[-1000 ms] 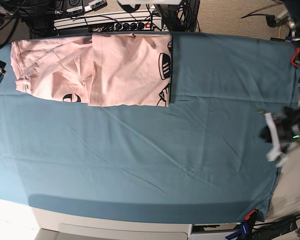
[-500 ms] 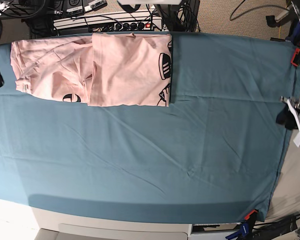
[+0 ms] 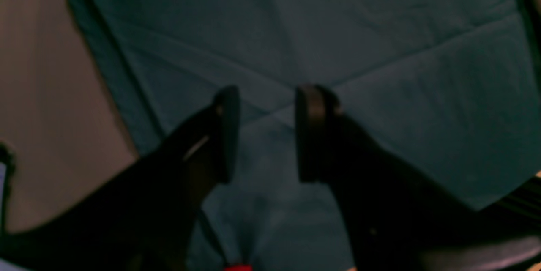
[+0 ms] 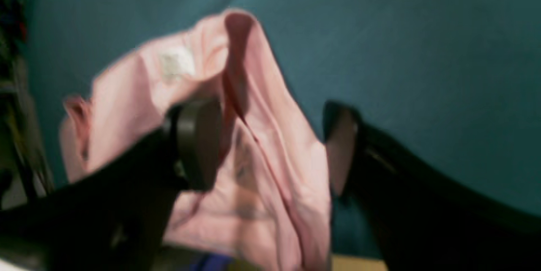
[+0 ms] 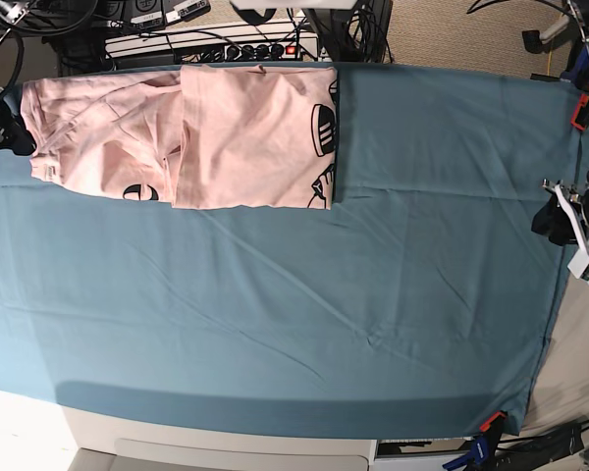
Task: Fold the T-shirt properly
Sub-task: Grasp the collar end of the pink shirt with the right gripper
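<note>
Here, your right gripper stands with its jaws spread wide, one finger on each side of a raised pink fold, gripping nothing yet; in the base view it sits at the far left edge of the frame, right at the sleeve end of the T-shirt. The left gripper is also released, its jaws parted over bare teal cloth sheet, and in the base view it hangs at the right edge, well apart from the garment.

The T-shirt lies in the upper left of the base view, partly folded: one panel is doubled over, black lettering shows along its right and lower edges, and the rumpled sleeve side trails toward your right gripper.

Watch what the right jaws close on. The fold between them looks like several bunched layers, so you could pinch only the top one and drag the sleeve crooked, or catch the teal sheet beneath and pull it up too. Any tug toward the frame's left could also skew the panel already folded
</note>
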You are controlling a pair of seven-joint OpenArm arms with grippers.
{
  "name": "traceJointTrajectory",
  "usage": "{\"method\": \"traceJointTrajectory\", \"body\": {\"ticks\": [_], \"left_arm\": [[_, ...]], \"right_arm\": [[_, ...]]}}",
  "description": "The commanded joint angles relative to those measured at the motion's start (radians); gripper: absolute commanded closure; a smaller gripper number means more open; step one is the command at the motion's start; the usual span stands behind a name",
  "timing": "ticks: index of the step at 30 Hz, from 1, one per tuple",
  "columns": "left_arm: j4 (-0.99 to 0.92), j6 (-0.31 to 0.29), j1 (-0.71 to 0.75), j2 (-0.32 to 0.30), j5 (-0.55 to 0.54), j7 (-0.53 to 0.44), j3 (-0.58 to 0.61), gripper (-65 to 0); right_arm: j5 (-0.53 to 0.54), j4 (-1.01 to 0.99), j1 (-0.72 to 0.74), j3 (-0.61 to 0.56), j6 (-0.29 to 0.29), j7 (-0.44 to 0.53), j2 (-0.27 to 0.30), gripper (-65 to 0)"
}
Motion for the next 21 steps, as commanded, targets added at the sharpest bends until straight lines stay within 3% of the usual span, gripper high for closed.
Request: {"method": "traceJointTrajectory", "body": {"ticks": [1,13,21], "left_arm": [[0.014,-0.008,-0.014,-0.024,-0.019,-0.021,-0.01,-23.7],[0.014,-0.028,-0.014,-0.025,-0.04,-0.021,-0.01,-23.7],[0.014,-0.028,-0.014,-0.025,-0.04,-0.021,-0.01,-23.7]], "right_arm": [[-0.014,0.012,0.005,-0.006,0.001,0.006,0.027,-38.3],[0.058,0.012,0.005,-0.057,0.001,-0.025,-0.063,-38.3],[0.146,0.012,0.005,-0.057,0.001,-0.025,-0.066,-38.3]]}}
